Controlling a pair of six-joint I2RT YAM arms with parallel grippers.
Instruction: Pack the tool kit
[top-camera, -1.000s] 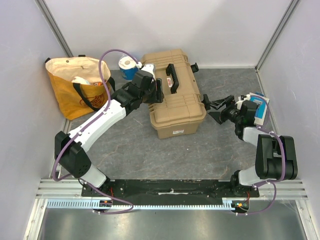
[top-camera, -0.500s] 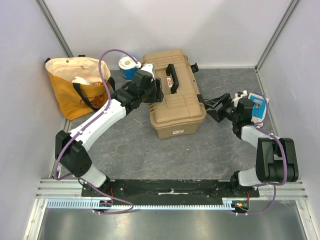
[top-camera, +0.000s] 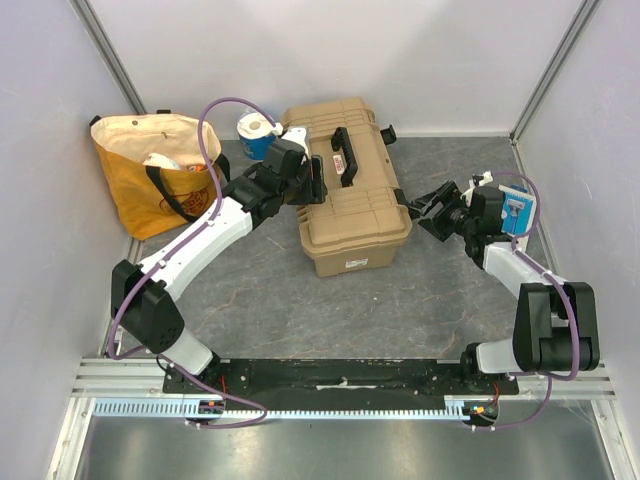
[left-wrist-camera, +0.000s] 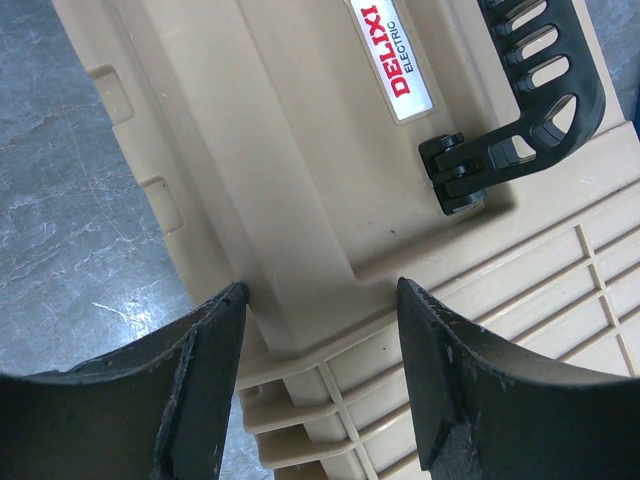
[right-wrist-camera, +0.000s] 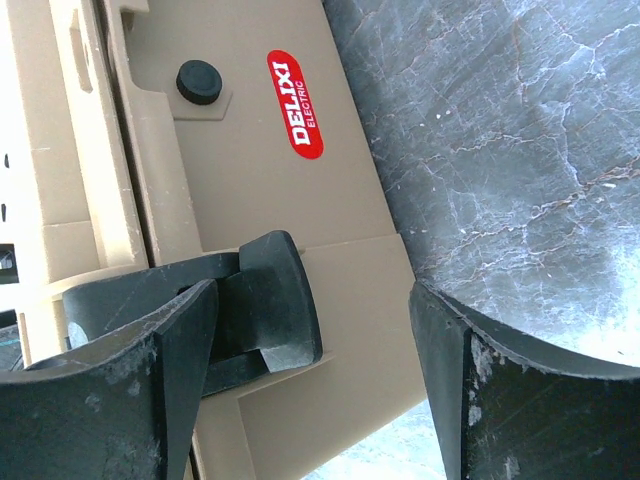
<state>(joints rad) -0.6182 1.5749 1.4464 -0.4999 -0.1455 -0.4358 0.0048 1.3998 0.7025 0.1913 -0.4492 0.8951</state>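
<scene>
The tan toolbox (top-camera: 345, 185) is seen closed on the grey tabletop (top-camera: 400, 290), towards the rear middle, with its black handle (top-camera: 345, 155) laid flat on the lid. The left end effector (top-camera: 317, 184) is held over the lid's left edge — jaws partly parted, nothing gripped. The right end effector (top-camera: 430, 210) is set at the box's right side, jaws spread wide — a black latch (right-wrist-camera: 270, 300) is seen between them, unclamped.
</scene>
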